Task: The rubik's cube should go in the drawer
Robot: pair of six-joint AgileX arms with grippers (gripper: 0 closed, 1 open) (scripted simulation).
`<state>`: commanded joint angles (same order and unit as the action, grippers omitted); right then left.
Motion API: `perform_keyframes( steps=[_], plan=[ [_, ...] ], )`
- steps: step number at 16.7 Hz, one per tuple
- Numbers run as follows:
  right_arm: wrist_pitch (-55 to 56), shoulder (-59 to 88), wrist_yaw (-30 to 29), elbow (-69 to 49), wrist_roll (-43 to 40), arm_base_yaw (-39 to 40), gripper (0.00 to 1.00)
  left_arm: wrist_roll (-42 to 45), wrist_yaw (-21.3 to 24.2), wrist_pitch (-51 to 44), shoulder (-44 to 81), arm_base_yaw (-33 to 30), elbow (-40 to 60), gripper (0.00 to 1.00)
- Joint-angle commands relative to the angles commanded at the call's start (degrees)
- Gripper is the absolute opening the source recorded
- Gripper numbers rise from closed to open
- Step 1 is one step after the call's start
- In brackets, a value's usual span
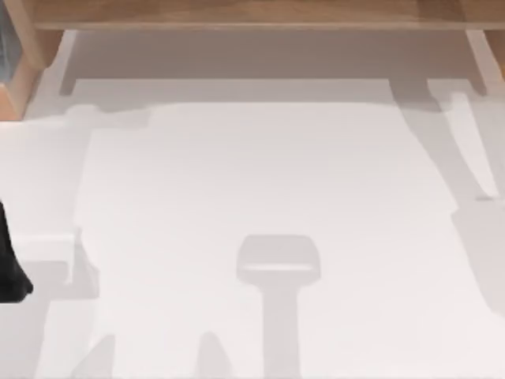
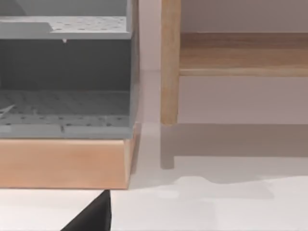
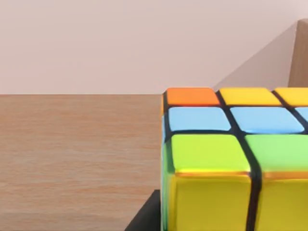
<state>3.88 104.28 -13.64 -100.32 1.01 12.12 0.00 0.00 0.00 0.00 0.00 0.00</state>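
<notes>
Top view, surface: you see a pale white tabletop [image 1: 260, 181] crossed by grey shadows; a wooden shelf frame [image 1: 252, 14] runs along the far edge.
Top view, left arm: a dark part of it [image 1: 11, 268] sits at the left edge; you cannot tell the state of its fingers.
Left wrist view, surroundings: a grey drawer unit [image 2: 65, 72] with perforated floors stands on a wooden base [image 2: 62, 163], open toward the camera; a wooden post [image 2: 169, 62] stands just beside it.
Right wrist view, task thing: the rubik's cube [image 3: 231, 159] sits close to the camera, faces square, over a wooden surface [image 3: 77, 149].
Right wrist view, orientation: a cube, so no long axis; yellow, green, blue and orange tiles show.
Right wrist view, right arm: a dark edge [image 3: 144, 216] shows below the cube; you cannot tell the fingers' state.
</notes>
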Motion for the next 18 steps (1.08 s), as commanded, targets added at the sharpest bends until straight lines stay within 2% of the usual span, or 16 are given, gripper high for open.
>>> perform_keyframes(
  steps=[5,9,14,18],
  plan=[
    [-0.84,-0.72,-0.34,-1.57,-0.22,-0.75,0.00,0.00,0.00,0.00,0.00,0.00,0.00,1.00],
    [-8.37,-3.68,-2.93,-9.29,-2.10,-5.87,0.00,0.00,0.00,0.00,0.00,0.00,0.00,1.00],
    [-29.09,-2.66,-6.19,-22.68,-6.60,-18.41,0.00,0.00,0.00,0.00,0.00,0.00,0.00,1.00],
    [-50.80,4.68,-5.60,-33.42,-11.04,-27.97,0.00,0.00,0.00,0.00,0.00,0.00,0.00,1.00]
  ],
)
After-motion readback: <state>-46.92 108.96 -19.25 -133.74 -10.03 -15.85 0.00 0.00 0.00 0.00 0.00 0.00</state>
